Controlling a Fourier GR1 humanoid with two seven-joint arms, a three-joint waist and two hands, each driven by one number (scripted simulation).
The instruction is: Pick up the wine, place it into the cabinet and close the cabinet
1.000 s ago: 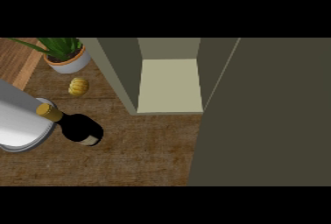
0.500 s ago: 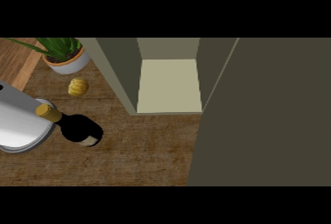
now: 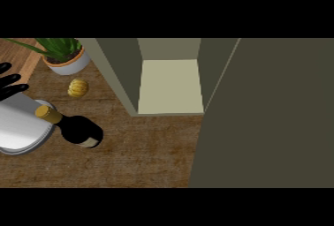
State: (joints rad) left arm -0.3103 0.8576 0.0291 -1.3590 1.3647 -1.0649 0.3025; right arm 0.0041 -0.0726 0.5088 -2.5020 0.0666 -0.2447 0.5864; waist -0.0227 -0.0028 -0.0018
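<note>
Our left hand (image 3: 12, 84), fingers spread and holding nothing, sits just behind the wine (image 3: 75, 128), a heavy, slick, breakable bottle we judge best gripped round its dark body.

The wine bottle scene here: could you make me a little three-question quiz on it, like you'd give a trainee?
1. True or false: the wine bottle is already inside the cabinet.
2. Which object lies between the potted plant and the wine bottle?
A. a small yellow object
B. a mug
C. a spoon
3. Fill in: the cabinet door is ____.

Key
1. False; it stands on the wooden counter, beside the grey forearm.
2. A.
3. Open; the pale shelf inside shows.

The left robot hand shows at the view's left edge, fingers straight.
</note>
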